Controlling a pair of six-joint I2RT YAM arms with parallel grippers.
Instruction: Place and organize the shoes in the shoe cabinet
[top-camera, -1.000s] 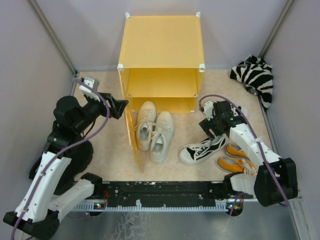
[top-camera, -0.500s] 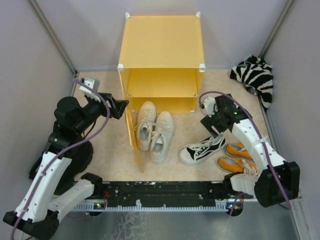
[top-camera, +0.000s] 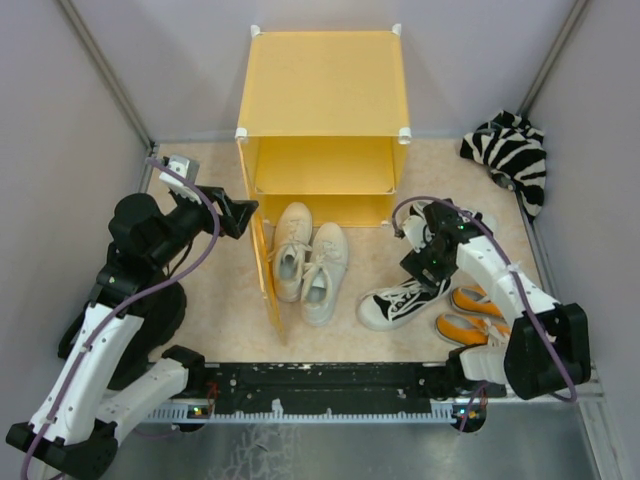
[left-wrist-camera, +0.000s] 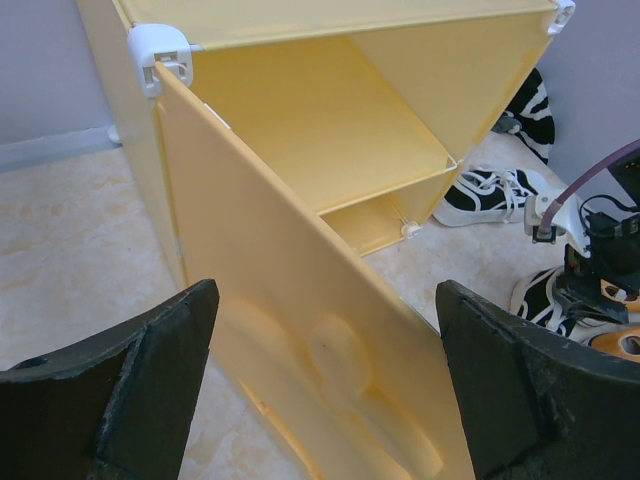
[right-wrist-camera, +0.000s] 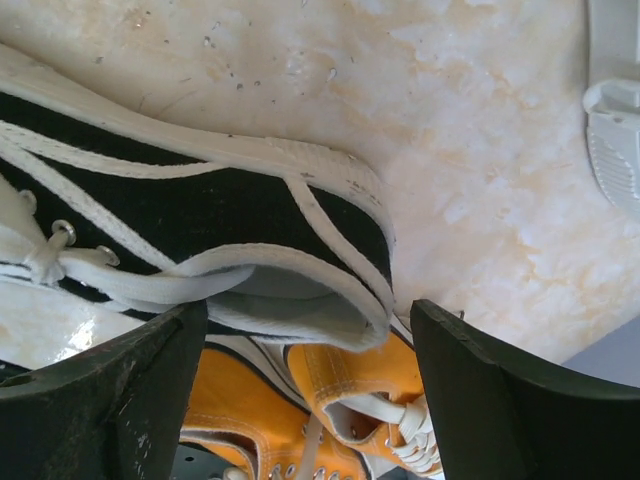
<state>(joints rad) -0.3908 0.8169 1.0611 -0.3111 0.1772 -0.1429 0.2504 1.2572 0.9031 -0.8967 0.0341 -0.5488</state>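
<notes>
One shoe only: with right tool (right-wrist-camera: 303, 330) spread wide, straddle heel collar of black canvas white-soled sneaker (right-wrist-camera: 200, 210), then pinch squarely, clear of orange lace-up sneaker (right-wrist-camera: 335, 372).

My left arm (top-camera: 85, 350) and right arm (top-camera: 490, 275): white shells, black joints, black bases. On each a purple cable (left-wrist-camera: 590, 175). Small grey box (top-camera: 175, 166) behind left claw (top-camera: 243, 214). Both claws' fingers (right-wrist-camera: 100, 400) thick, matte black, scuffed edges.
</notes>
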